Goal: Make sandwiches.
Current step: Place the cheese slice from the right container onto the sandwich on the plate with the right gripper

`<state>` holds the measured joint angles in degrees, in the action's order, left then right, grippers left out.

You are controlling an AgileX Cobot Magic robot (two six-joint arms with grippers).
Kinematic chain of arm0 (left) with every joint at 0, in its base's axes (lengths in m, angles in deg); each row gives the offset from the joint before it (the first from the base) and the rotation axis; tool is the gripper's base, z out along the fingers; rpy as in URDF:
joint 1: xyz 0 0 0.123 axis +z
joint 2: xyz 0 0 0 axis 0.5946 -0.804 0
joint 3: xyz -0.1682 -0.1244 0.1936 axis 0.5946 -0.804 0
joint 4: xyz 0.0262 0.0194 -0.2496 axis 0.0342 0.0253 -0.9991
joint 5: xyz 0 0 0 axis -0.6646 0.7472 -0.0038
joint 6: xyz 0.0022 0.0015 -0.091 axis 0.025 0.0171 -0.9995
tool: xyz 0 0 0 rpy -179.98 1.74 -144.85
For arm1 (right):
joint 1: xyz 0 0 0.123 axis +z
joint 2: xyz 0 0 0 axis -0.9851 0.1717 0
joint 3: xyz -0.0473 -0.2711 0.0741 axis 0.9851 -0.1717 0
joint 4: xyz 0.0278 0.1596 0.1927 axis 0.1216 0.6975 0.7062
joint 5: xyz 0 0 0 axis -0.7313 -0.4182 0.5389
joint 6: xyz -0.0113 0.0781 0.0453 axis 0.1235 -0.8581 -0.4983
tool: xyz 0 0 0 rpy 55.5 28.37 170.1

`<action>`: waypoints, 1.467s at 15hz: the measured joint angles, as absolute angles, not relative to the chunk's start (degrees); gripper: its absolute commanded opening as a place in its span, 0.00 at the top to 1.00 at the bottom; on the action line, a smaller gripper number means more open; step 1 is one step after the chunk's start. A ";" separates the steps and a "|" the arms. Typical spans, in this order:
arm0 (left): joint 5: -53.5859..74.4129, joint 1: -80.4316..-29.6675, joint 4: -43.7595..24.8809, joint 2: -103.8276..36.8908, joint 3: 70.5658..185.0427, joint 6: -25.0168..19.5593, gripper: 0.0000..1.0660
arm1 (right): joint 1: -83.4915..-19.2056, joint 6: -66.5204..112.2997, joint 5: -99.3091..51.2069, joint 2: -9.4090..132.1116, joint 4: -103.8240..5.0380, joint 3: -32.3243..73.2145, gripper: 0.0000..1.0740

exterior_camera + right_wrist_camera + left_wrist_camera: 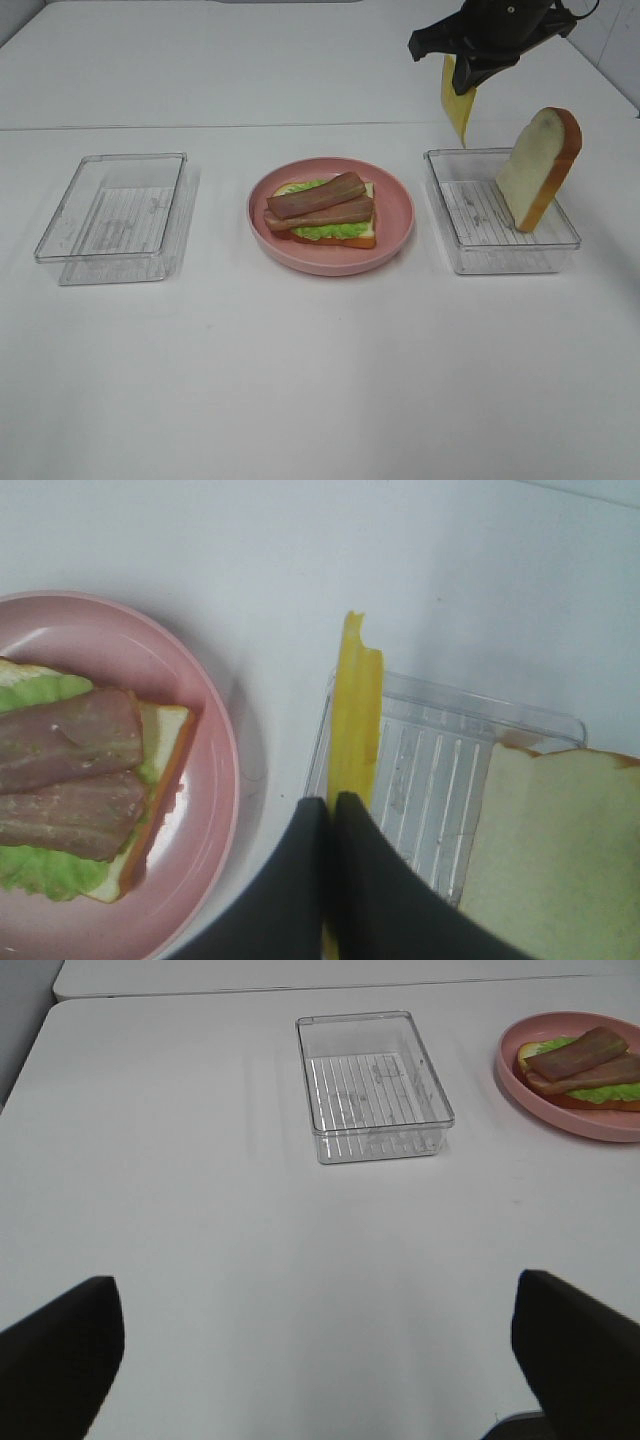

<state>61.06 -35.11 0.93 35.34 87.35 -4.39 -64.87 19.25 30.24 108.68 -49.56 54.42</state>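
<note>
While my right end effector (462, 72) pinches the cheese (457, 105) by its top edge, upper right, it hangs limp. Thin and floppy, so I'd keep holding the edge. My left end effector (320, 1355) stands apart, holding nothing.

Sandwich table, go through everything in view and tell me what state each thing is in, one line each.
Right gripper: shut on the cheese slice, raised above the table.
Left gripper: open, holding nothing.
Pink plate: holds bread, lettuce, two bacon strips; no cheese yet.
Top bread slice: leaning on edge in the right tray.
Left tray: nothing in it.
</note>
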 measured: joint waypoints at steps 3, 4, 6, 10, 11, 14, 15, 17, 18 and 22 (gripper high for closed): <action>61.06 -35.11 0.93 35.34 87.35 -4.39 0.05 | -59.83 19.25 31.21 107.47 -48.02 54.42 1.00; 61.06 -35.11 0.93 35.34 87.35 -4.39 0.05 | -58.80 19.25 31.21 107.53 -47.56 54.42 1.00; 61.06 -35.11 0.93 35.34 87.35 -4.39 0.05 | -53.98 19.19 30.64 107.65 -45.04 54.42 1.00; 61.06 -35.11 0.93 35.34 87.35 -4.39 0.05 | -47.91 18.79 28.00 110.85 -43.03 54.42 1.00; 61.06 -35.11 0.93 35.34 87.35 -4.39 0.05 | -46.88 18.79 27.26 111.83 -42.29 54.42 1.00; 61.06 -35.11 0.93 35.34 87.35 -4.39 0.05 | -45.50 18.74 25.60 114.81 -39.88 54.42 1.00; 61.06 -35.11 0.93 35.34 87.35 -4.39 0.05 | -45.50 18.74 25.37 115.78 -39.77 54.42 1.00; 61.06 -35.11 0.93 35.34 87.35 -4.39 0.05 | -45.50 18.74 25.37 117.16 -40.34 54.42 1.00; 61.06 -35.11 0.93 35.34 87.35 -4.39 0.05 | -45.50 18.74 25.14 118.02 -41.03 54.42 1.00; 61.06 -35.11 0.93 35.34 87.35 -4.39 0.05 | -45.50 13.92 23.70 120.71 -50.77 54.42 1.00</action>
<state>61.06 -35.11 0.93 35.34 87.35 -4.39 -45.50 13.92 23.70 120.71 -50.77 54.42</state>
